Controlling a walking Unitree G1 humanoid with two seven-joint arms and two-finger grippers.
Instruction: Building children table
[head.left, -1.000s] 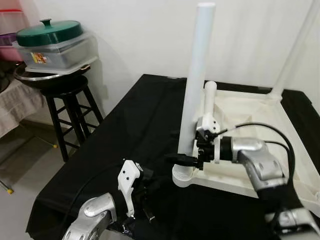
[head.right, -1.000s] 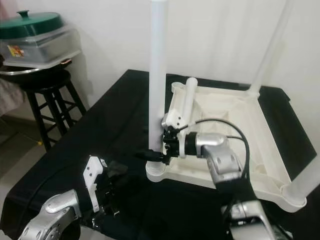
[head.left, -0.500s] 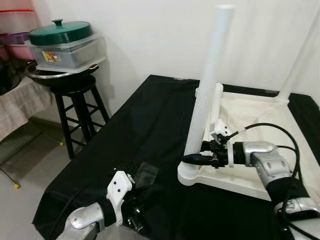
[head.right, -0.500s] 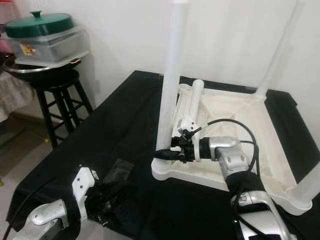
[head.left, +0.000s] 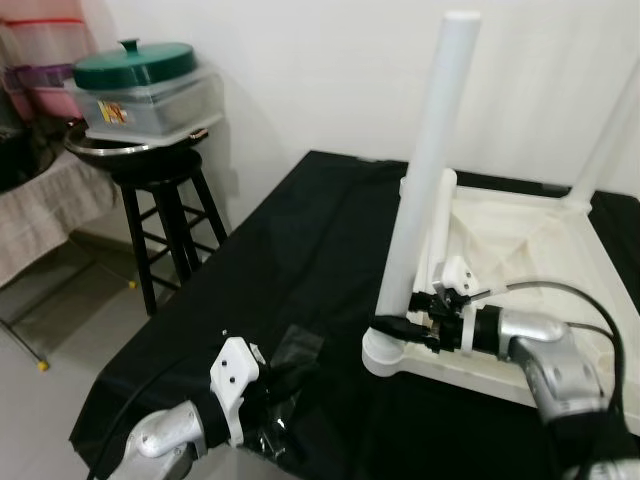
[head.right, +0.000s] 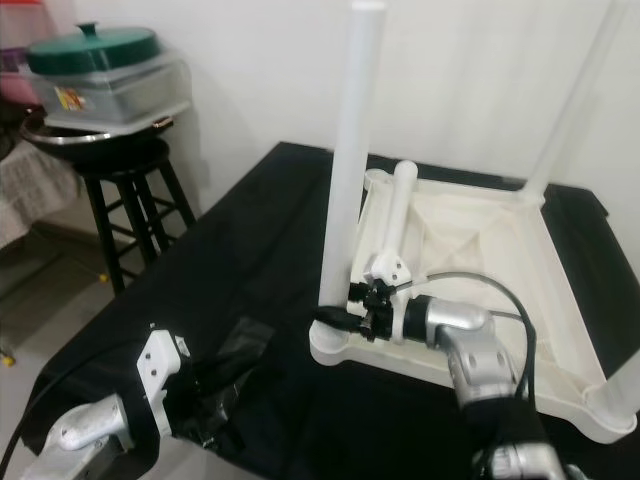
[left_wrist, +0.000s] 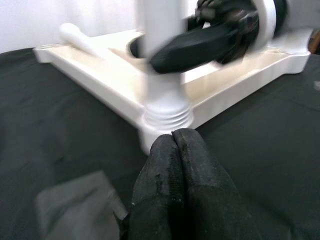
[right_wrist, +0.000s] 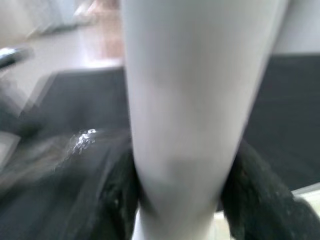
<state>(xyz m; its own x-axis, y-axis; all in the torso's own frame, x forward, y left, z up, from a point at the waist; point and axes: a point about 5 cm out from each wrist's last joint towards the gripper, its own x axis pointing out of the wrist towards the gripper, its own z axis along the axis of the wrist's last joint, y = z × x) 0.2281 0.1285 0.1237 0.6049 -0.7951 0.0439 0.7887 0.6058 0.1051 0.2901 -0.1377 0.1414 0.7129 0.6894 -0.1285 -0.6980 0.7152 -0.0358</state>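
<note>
The upturned white children's table (head.left: 520, 250) lay on the black-draped tabletop (head.left: 300, 250), and the right gripper (head.left: 395, 328) had its jaws pinching the base of the upright white leg (head.left: 425, 180) just above its threaded corner socket (head.left: 385, 352). The left gripper (left_wrist: 177, 165), jaws pressed together and empty, hovered over the cloth near that corner beside a clear plastic bag (head.left: 295, 350). To seat the leg well, it likely needed to be kept plumb over the socket while being turned, since any tilt could cross the thread.
</note>
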